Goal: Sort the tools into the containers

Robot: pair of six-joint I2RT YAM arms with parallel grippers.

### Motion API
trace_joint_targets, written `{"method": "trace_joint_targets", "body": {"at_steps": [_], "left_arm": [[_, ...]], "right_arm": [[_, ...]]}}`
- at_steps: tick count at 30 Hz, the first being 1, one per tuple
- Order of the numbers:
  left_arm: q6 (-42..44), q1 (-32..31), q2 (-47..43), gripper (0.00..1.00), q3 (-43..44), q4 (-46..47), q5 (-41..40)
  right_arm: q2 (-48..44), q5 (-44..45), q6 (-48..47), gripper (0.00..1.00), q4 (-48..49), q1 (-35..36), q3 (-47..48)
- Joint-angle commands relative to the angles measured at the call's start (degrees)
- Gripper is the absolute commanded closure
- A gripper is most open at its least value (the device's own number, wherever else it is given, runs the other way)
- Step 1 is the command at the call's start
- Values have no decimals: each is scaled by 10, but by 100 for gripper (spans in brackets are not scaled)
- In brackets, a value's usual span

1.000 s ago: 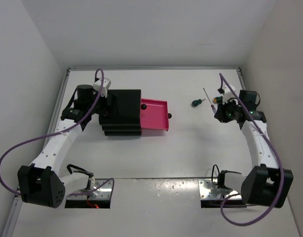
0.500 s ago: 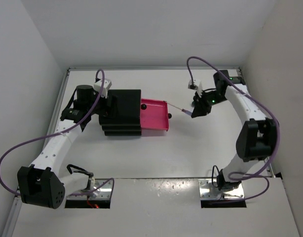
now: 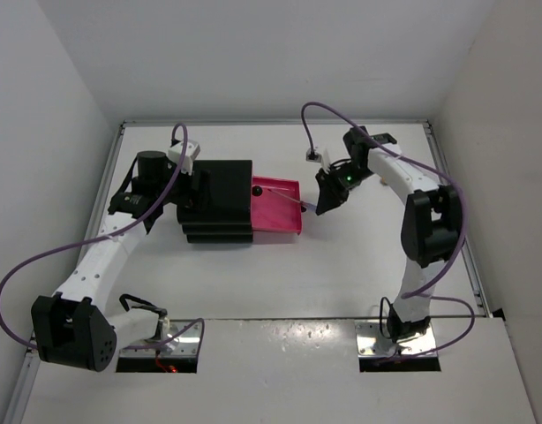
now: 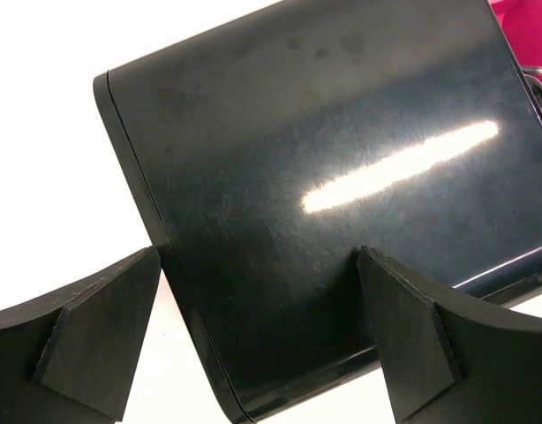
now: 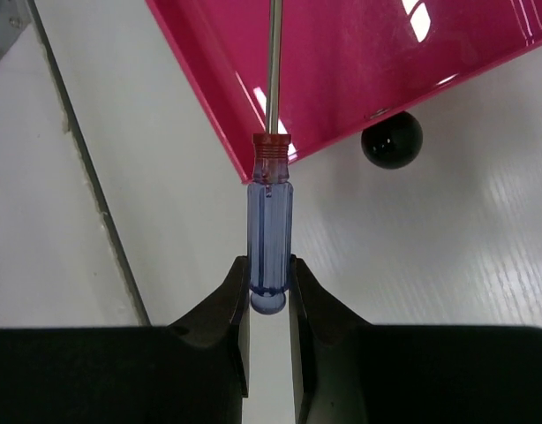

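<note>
My right gripper (image 5: pixel 269 284) is shut on the butt end of the purple-handled screwdriver (image 5: pixel 269 231). Its metal shaft reaches over the rim of the open magenta drawer (image 5: pixel 359 62), whose round black knob (image 5: pixel 391 140) shows just beside it. From above, the right gripper (image 3: pixel 320 204) hangs at the right edge of this drawer (image 3: pixel 273 212), the middle one of the black stepped cabinet (image 3: pixel 216 181). My left gripper (image 4: pixel 253 331) is open, its fingers either side of the cabinet's near corner (image 4: pixel 280 203); from above, the left gripper (image 3: pixel 191 187) sits at the cabinet's left end.
A second black knob (image 3: pixel 256 190) sits on a shut drawer above the open one. The right arm (image 3: pixel 421 190) arches over the back right of the white table. White walls close in the table on three sides.
The right arm has swung left from the table's right side, carrying the screwdriver up to the open drawer. The left arm has not moved.
</note>
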Motion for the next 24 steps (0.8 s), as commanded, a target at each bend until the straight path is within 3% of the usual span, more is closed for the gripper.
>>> {"method": "trace_joint_targets", "body": {"at_steps": [1,8,24], "left_arm": [[6,-7,23,1,-11,-73,32],[6,-7,28,1,-11,-73,32],[6,-7,34,1,-11,-73,26]], "right_arm": [[11,-28,57,100,43,12,34],[21,-8,158,100,113,39,34],[71,-28,237,100,156,68,46]]}}
